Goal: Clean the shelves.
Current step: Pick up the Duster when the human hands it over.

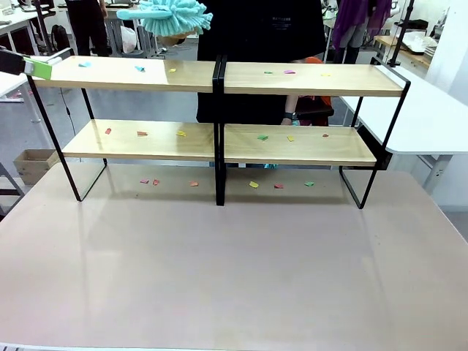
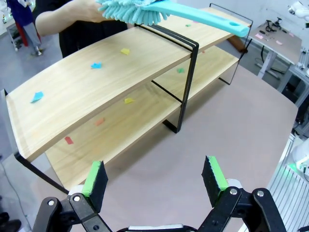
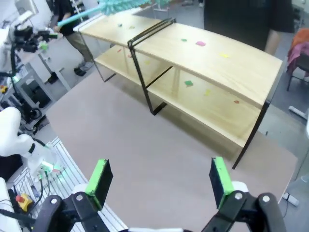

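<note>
Standing at the table's (image 1: 234, 278) far edge, shelves (image 1: 219, 77) strewn with paper scraps (image 1: 262, 137) | person holds a teal duster (image 1: 172, 16) over the top boards | left gripper (image 2: 154, 178) wide open, empty | right gripper (image 3: 159, 179) wide open, empty

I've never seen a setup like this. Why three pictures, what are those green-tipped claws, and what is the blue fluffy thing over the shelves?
The three pictures show one moment from three cameras. The front view looks across a table at the shelves and a person behind them. The other two cameras sit on the robot's wrists, so each looks along its own claw: the left gripper and the right gripper, both open and holding nothing. The fluffy thing is a turquoise duster the person holds over the top boards. Small coloured paper scraps lie scattered on the boards and on the table beneath, apparently the mess to be cleaned.
</note>
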